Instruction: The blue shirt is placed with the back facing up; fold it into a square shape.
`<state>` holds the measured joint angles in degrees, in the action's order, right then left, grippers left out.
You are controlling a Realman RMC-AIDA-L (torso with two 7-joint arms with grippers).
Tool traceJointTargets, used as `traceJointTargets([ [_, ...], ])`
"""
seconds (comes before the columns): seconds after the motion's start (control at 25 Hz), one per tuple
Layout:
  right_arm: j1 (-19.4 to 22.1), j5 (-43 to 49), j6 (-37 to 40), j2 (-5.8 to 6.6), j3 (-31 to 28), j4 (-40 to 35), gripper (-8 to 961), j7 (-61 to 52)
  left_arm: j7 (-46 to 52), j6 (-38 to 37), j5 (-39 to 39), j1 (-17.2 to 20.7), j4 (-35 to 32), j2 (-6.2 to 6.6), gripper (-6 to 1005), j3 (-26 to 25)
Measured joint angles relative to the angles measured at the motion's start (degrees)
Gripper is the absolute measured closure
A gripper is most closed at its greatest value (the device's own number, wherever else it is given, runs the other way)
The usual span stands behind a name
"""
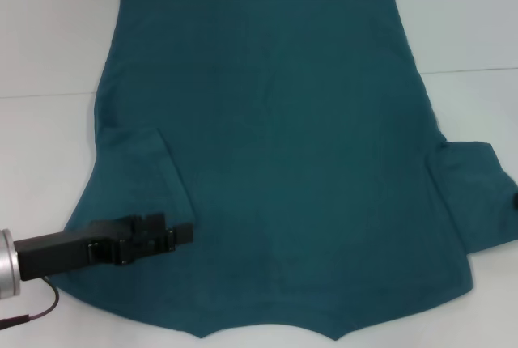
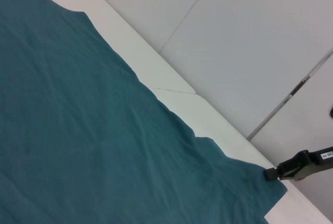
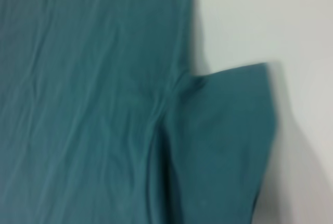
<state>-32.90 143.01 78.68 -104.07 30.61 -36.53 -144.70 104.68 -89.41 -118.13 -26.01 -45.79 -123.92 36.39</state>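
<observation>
The blue shirt (image 1: pixel 299 146) lies spread flat on the white table (image 1: pixel 48 48), with its collar edge nearest me. On my left, its sleeve (image 1: pixel 142 178) is folded inward over the body. My left gripper (image 1: pixel 180 235) reaches in low over the shirt, its tip at the lower corner of that folded sleeve. The other sleeve (image 1: pixel 473 194) sticks out flat to the right and also shows in the right wrist view as the sleeve (image 3: pixel 229 146). My right gripper (image 2: pixel 276 173) sits at that sleeve's outer edge and shows in the head view only as a dark sliver, the gripper (image 1: pixel 515 200).
A seam (image 1: pixel 469 70) runs across the white table behind the shirt. Bare tabletop (image 1: pixel 40 146) lies to the left and tabletop (image 1: pixel 477 24) to the right of the cloth. A thin cable (image 1: pixel 32 309) trails from my left wrist.
</observation>
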Motion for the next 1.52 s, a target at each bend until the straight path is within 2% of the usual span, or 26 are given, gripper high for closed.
traceJointTargets([
  [0.12,0.2,0.0,-0.1,1.37,0.0,-0.2,941,-1.0,0.0,0.0,0.0,0.0,0.0,0.0,183,0.0],
  [0.24,0.2,0.1,0.2,2.23,0.0,-0.5,940,-1.7,0.0,0.0,0.0,0.1,0.0,0.0,183,0.0],
  [0.4,0.2,0.1,0.3,2.66,0.0,-1.6,938,-2.9,0.0,-0.1,0.0,0.2,0.0,0.0,182,0.0],
  [0.64,-0.1,-0.4,1.6,2.6,-0.2,-4.0,936,-4.0,0.0,-0.1,0.0,0.2,0.0,0.0,183,-0.1],
  [0.8,-1.6,-2.4,4.8,1.88,-0.4,-4.4,934,-3.7,0.1,-0.1,0.0,-0.1,0.0,0.0,182,-0.1],
  [0.84,-2.9,-3.6,6.6,1.23,0.0,-4.4,934,-3.5,0.1,-0.1,0.1,-0.1,0.0,0.0,182,-0.1],
  [0.88,-2.9,-3.6,6.6,1.23,0.0,-4.4,933,-3.5,0.1,0.0,0.2,-0.1,0.0,0.0,182,-0.1],
  [1.04,-5.5,-4.4,8.5,-0.16,0.6,-5.4,932,-3.3,0.1,0.4,1.6,-0.1,0.0,0.0,182,-0.2],
  [1.28,-9.3,-4.2,8.4,-0.76,1.5,-5.8,930,-3.3,0.3,0.9,2.4,0.0,-0.1,0.07,183,-0.2],
  [1.52,-12.0,-4.0,6.2,-2.51,7.0,-5.0,927,-4.0,1.4,2.4,2.8,0.1,-0.1,0.11,183,-0.2],
])
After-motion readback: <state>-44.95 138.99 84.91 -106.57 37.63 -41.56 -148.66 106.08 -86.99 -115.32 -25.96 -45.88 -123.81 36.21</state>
